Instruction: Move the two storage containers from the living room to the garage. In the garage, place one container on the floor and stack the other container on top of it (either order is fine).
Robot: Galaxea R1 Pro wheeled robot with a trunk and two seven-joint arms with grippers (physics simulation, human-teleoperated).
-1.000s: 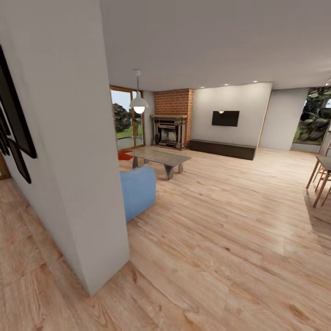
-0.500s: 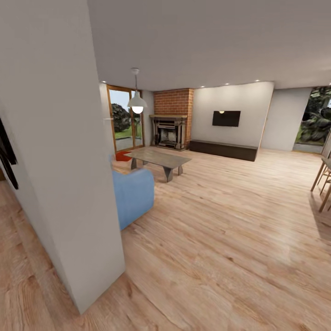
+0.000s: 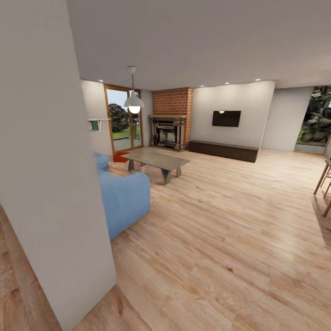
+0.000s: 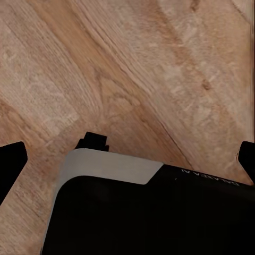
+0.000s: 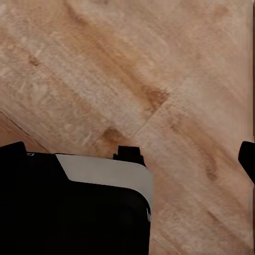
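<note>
The robot is at the edge of the living room [image 3: 220, 220], beside a grey wall corner [image 3: 50, 184]. Taking the brick fireplace [image 3: 171, 117] as landmark: a low grey coffee table [image 3: 156, 159] stands in front of it, and a sliver of orange-red [image 3: 120, 156], likely one storage container, shows on the plank floor beyond the table's far end, near the glass door. Too little shows to tell its long axis. A blue sofa [image 3: 122, 193] lies between it and the robot.

Both wrist cameras look down at planks. The left end effector [image 4: 127, 159] and right end effector [image 5: 133, 154] have fingertips at opposite picture edges, spread wide, holding nothing. The container lies far ahead toward the left arm's side, so driving closer comes first.
</note>
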